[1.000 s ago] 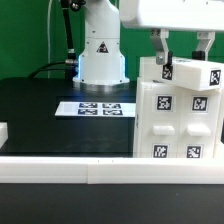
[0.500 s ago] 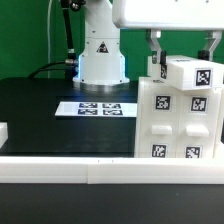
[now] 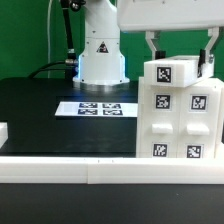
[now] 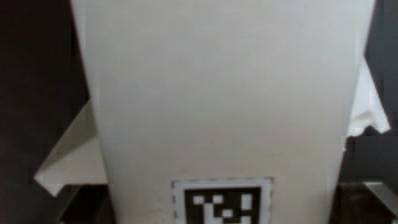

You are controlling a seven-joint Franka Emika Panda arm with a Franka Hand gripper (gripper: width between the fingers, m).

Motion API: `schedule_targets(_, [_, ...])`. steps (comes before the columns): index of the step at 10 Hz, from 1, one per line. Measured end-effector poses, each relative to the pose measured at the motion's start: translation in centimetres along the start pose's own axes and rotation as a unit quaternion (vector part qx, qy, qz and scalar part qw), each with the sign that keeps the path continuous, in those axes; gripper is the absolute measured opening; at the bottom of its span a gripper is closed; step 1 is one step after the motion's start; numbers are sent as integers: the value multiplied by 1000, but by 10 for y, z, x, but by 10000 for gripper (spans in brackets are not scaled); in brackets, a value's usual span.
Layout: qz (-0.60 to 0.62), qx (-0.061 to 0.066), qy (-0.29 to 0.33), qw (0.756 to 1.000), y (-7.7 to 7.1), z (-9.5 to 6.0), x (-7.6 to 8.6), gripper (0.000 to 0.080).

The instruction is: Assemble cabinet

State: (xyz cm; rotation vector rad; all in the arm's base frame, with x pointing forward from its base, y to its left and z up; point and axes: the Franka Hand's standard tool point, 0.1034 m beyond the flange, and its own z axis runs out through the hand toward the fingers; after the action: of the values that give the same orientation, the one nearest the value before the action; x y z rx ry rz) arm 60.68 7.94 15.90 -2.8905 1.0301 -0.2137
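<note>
The white cabinet box (image 3: pixel 180 128) stands at the exterior view's right, its front covered with black-and-white tags. A white tagged block (image 3: pixel 176 73) sits across its top. My gripper (image 3: pixel 181 52) hangs straight above it, with one finger (image 3: pixel 151 47) on each side of the block, shut on it. In the wrist view the block's long white face (image 4: pixel 214 95) fills the picture, with one tag (image 4: pixel 222 203) close to the jaws. The fingertips themselves show at the bottom corners there. Two separate door panels show on the cabinet's front.
The marker board (image 3: pixel 98 108) lies on the black table in front of the white robot base (image 3: pixel 100 55). A long white rail (image 3: pixel 90 172) runs along the table's front edge. A small white piece (image 3: pixel 3 131) shows at the exterior view's left edge.
The gripper and the tagged block have stayed at the exterior view's right. The block has turned, its tagged end swinging from the right to the left.
</note>
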Motion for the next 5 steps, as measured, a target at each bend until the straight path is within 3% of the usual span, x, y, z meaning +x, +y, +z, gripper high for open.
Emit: schedule_targets(5, [227,9,-2,974,-5,2,-2,560])
